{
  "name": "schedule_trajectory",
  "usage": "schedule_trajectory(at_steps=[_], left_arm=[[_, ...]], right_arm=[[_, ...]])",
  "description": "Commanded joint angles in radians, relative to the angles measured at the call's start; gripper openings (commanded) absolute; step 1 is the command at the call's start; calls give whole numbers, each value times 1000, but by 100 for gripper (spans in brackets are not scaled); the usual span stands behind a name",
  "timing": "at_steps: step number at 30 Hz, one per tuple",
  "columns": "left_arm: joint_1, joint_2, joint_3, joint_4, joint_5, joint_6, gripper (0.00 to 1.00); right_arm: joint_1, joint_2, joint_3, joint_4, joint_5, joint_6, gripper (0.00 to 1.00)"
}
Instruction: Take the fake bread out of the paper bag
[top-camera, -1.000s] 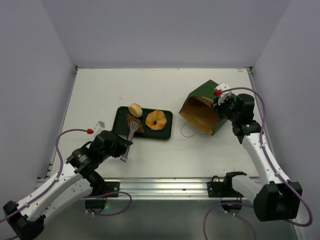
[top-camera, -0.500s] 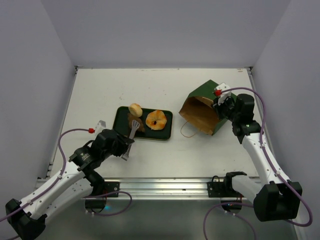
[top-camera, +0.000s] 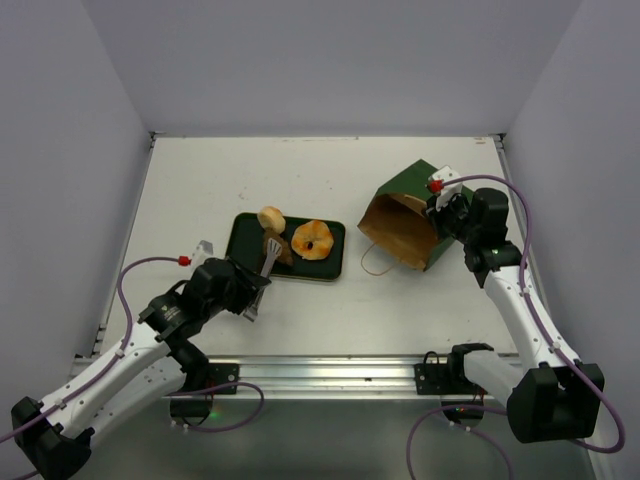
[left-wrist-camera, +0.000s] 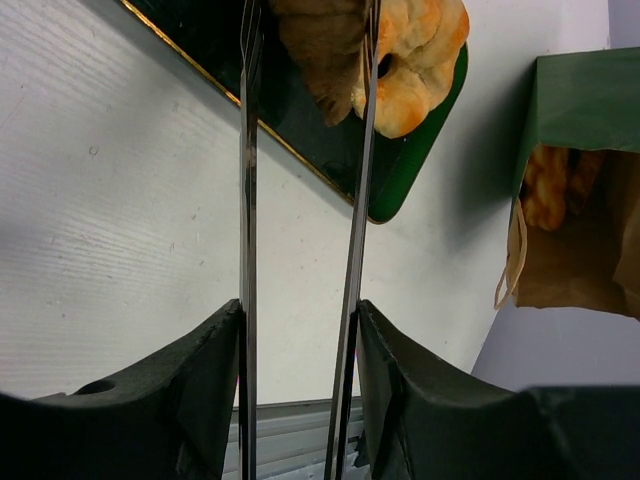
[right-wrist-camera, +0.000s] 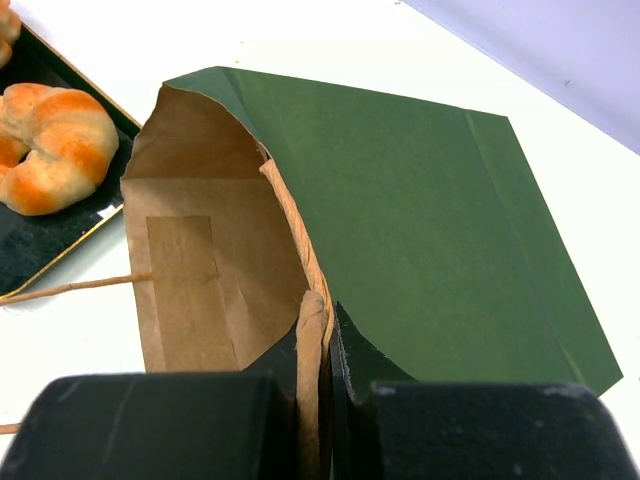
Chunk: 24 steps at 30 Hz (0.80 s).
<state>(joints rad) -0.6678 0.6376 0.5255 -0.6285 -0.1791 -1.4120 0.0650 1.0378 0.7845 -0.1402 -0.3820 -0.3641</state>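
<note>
Left fingers (left-wrist-camera: 190, 400) grip tongs (left-wrist-camera: 247, 200); right fingers (right-wrist-camera: 150, 425) pinch paper bag (right-wrist-camera: 420, 200).

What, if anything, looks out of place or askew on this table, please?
The dark green paper bag lies tipped over, mouth toward the dark rectangular tray, its rim pinched in the right gripper; an orange toy bread piece sits inside it.

Both arms are the same kit: white shell links with black joint blocks. The left arm (top-camera: 110, 383) is lower left in the overhead shot, right arm (top-camera: 520, 300) down the right side. Each has a skinny purple cable (top-camera: 121, 288) and a red cap (top-camera: 181, 261) by the wrist. The left gripper (left-wrist-camera: 300, 315) has chunky matte-black fingers (left-wrist-camera: 195, 390).
</note>
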Motion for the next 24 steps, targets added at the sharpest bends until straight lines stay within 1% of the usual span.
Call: schedule_trajectory(at_steps=[1, 10, 18, 24], left_arm=[[10, -3, 33, 50, -7, 15, 51], [10, -12, 47, 32, 6, 24, 52], [10, -36, 96, -31, 27, 45, 51], [10, -62, 125, -82, 15, 53, 50]], right_arm=[[-4, -21, -2, 50, 25, 11, 0], [-2, -19, -2, 50, 26, 11, 0], [-2, -21, 1, 50, 25, 10, 0], [-2, -21, 1, 48, 25, 10, 0]])
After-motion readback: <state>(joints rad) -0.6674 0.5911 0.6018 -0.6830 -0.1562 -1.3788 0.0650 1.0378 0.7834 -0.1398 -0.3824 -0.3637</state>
